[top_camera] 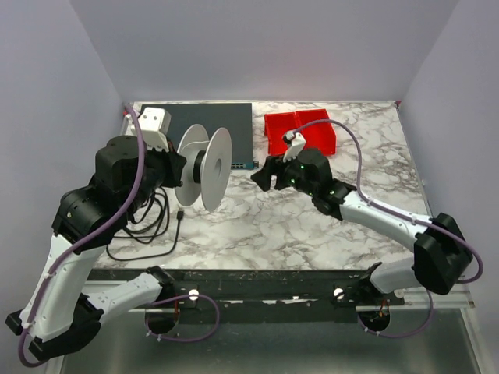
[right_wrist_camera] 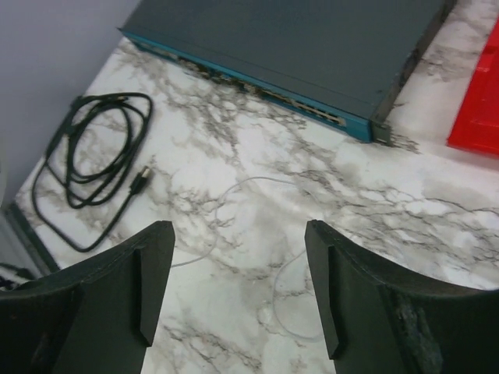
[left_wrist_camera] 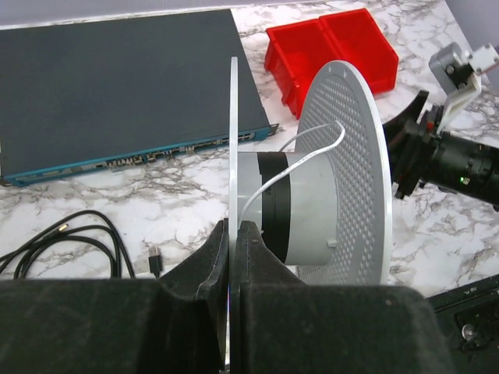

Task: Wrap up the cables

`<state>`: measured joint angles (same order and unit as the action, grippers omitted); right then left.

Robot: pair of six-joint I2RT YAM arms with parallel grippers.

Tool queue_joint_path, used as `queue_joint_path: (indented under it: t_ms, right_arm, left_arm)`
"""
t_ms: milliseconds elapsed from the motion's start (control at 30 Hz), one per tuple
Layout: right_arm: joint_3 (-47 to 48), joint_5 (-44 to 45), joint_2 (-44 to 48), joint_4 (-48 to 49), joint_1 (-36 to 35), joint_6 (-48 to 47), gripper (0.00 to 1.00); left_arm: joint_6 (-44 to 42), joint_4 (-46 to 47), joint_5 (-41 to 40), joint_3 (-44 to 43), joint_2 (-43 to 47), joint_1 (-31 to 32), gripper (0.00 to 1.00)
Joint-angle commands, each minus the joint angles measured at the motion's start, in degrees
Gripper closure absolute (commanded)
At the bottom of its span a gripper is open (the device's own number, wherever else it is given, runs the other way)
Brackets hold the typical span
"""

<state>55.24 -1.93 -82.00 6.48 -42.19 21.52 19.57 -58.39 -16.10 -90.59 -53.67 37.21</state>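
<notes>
The table (top_camera: 296,226) is white marble with grey veins. The bins (top_camera: 300,131) are bright red. The flat box (left_wrist_camera: 117,86) is dark grey with a teal front edge. The spool (left_wrist_camera: 343,171) is white, dotted with small holes. The cable (right_wrist_camera: 257,178) is pale white and the cord (right_wrist_camera: 93,164) black.

Three evenly lit indoor views, bright and soft.
Light falls from above: faint shadows lie on the marble table (top_camera: 296,226) beneath the arms. The spool (left_wrist_camera: 343,156) is sharp; the right gripper (right_wrist_camera: 238,241), close to its lens, looks dark and slightly blurred.

walls (top_camera: 265,47): plain pale lilac | table (top_camera: 265,226): white-grey marble | light: even
</notes>
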Motion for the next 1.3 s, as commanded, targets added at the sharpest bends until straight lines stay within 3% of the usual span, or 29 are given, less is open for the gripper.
queue_joint_path:
  t_ms: [0,133,333,1067,1167,1267]
  right_arm:
    - [-9.39,-9.46,4.88,18.27,-0.17,4.21,0.22]
    - [-13.05,-14.35,3.44,27.7,-1.02,6.81,0.17]
    - [-11.65,-12.38,0.26,31.16,-6.85,6.13,0.16]
    - [-7.42,1.0,-6.87,33.42,-14.05,2.95,0.22]
    - [-7.75,3.38,-7.3,34.18,-15.15,3.72,0.31]
    - [-8.02,5.17,-7.45,34.39,-16.08,5.37,0.58]
  left_arm:
    - [-0.96,-0.14,-1.75,-6.11,-1.31,0.24,1.0]
    - [0.14,-0.14,-1.59,-8.79,-2.66,0.23,1.0]
    - [0.98,-0.32,-1.75,-11.43,-4.57,0.27,1.0]
    - [3.76,1.73,-1.35,-14.4,-7.95,0.27,1.0]
    - [4.19,2.29,-1.93,-14.29,-8.2,0.23,1.0]
    - [4.8,3.7,-3.41,-13.13,-7.88,0.31,1.0]
